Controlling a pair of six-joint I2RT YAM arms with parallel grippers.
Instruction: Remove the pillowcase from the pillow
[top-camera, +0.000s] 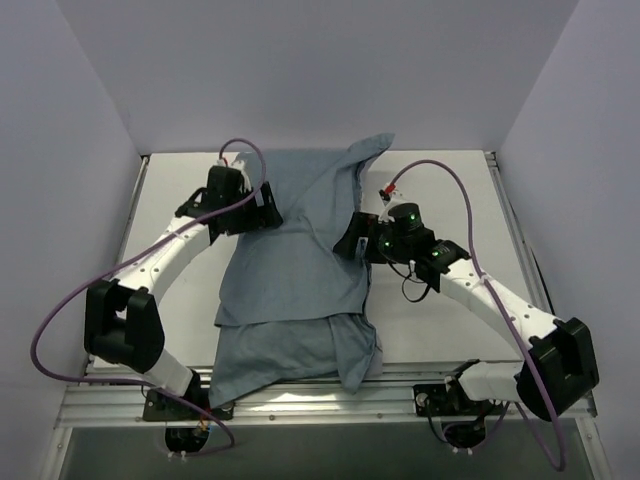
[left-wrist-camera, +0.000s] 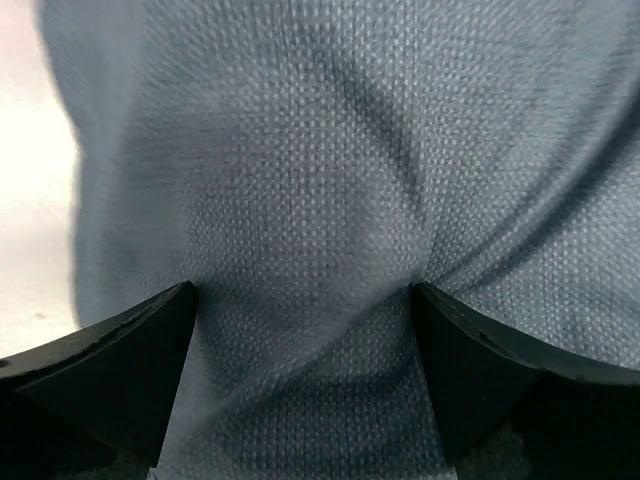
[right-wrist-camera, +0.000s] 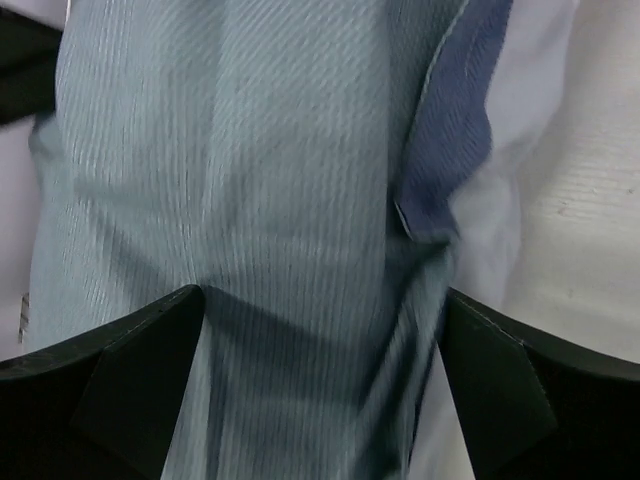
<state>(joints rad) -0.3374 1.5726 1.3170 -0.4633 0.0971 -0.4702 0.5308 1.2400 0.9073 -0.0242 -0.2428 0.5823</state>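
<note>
- Met black fingers (left-wrist-camera: 100, 380) of left gripper (left-wrist-camera: 305, 300) closest to the lens in the left wrist view, spread wide, with plain dusty-blue weave filling the gap between them and nothing pinched.
- Found much the same at right gripper (right-wrist-camera: 325, 300): jaws wide apart, ribbed pale-blue cloth running between them, darker blue strip (right-wrist-camera: 455, 130) at the upper right of that frame, no hold on anything.
- Located pillowcase (top-camera: 290, 270) in the middle of the top view, plain reverse side up, spread from the far side of table (top-camera: 440, 310) down to lower centre and drooping over the near edge, one corner peaked toward top centre.
- Placed left gripper at the cloth's upper left edge and right gripper at its right edge, near the centre of the frame.
- Could not make out pillow for certain in any view; possibly hidden inside or under the cloth, which looked thicker toward lower centre.
- Judged the step as taking a fresh hold: both tools on the fabric, neither gripping.
- Judged the next move to call for closing on a fold of cloth alone, not the stuffing beneath, then drawing it away along its length.
</note>
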